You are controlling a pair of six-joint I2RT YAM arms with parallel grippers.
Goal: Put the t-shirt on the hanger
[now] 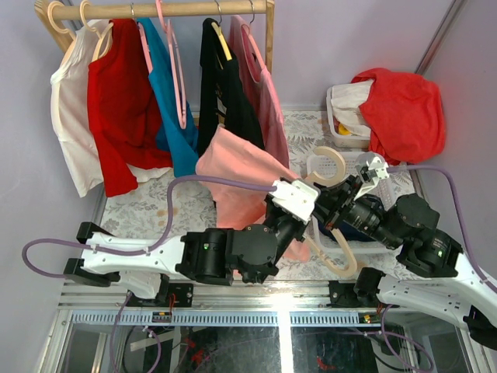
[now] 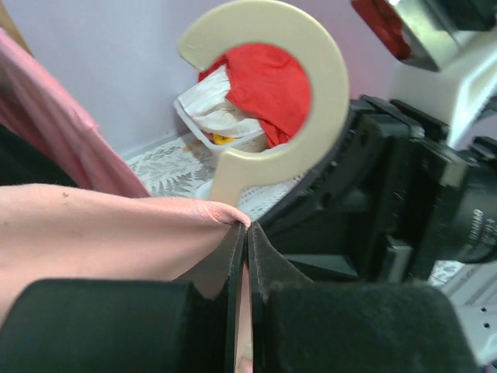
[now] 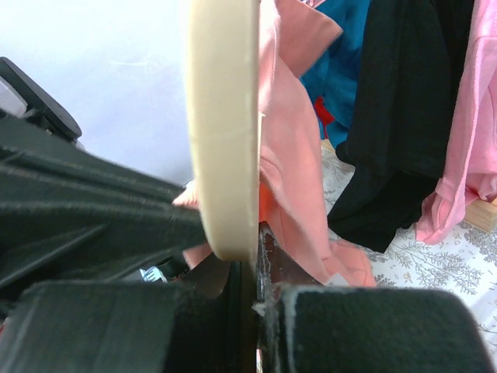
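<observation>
T-shirt (image 2: 101, 233) edge is pinched in the left claw (image 2: 247, 237), just beside the right claw (image 3: 250, 260) gripping the hanger (image 3: 225, 116).

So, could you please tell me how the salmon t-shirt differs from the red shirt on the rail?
The salmon t-shirt is paler, the red shirt deeper in colour. The salmon t-shirt is pinched by the left gripper and drapes bunched; the red shirt hangs flat from the rail. Both are plain tops.
</observation>
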